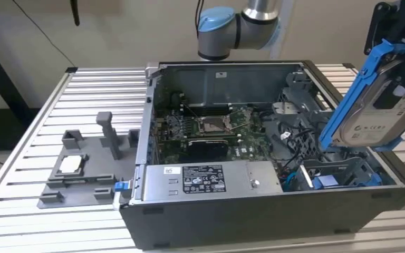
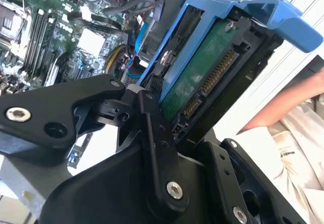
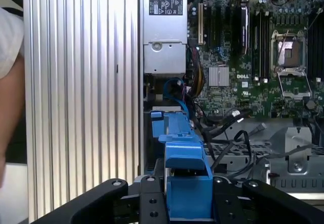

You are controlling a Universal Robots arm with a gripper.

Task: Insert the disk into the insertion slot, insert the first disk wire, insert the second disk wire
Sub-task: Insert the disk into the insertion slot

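1. Gripper [image 1: 402, 74] status: I read the fingers [image 2: 154, 133] as closed on the disk [image 1: 375, 108], clamping it from both sides. In the second wrist view the black fingers bear on the connector end of the disk [image 2: 202, 77], with the green circuit board and the connector row exposed.

2. Disk position: in the exterior view the disk hangs in the air, steeply tilted and nearly on edge, over the exterior view's right end of the open computer case [image 1: 259, 221]. Its white label faces the camera and its blue carrier frame [image 1: 354, 89] runs along the left edge.

3. Insertion slot [image 1: 354, 166]: the dark grey cage sits in the case corner below the disk. The disk is apart from it and not yet inserted.

4. Surroundings: the case lies on its side on the slatted counter [image 1: 48, 105]. Inside it I see the motherboard [image 1: 210, 126], the grey power-supply box [image 1: 202, 182] and loose black cables [image 3: 228, 127]. A grey fixture tray [image 1: 76, 174] sits on the counter beside the case.

5. A person's arm [image 2: 298, 102] is visible beyond the disk in the second wrist view
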